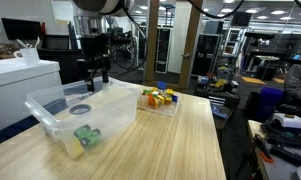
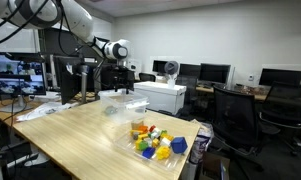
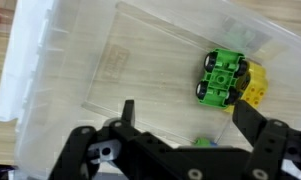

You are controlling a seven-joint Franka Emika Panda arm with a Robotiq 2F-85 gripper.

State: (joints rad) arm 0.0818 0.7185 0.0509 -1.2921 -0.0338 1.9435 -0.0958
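Observation:
My gripper (image 3: pixel 185 118) is open and empty, hovering above a clear plastic bin (image 3: pixel 50 70). Inside the bin lies a green toy car (image 3: pixel 222 78) with a yellow brick (image 3: pixel 256 88) beside it. A small green piece (image 3: pixel 202 142) shows between my fingers, partly hidden by the gripper body. In an exterior view the gripper (image 1: pixel 92 76) hangs over the far end of the bin (image 1: pixel 50 118), and the green toy (image 1: pixel 86 136) lies near its front end. In an exterior view (image 2: pixel 118 80) the arm reaches over the bin (image 2: pixel 122 104).
A smaller clear tray of colourful bricks (image 1: pixel 159 98) stands next to the bin on the wooden table (image 1: pixel 170 145); it also shows in an exterior view (image 2: pixel 155 142). A white cabinet (image 1: pixel 20 85) is beside the table. Office chairs (image 2: pixel 235 115) and desks surround it.

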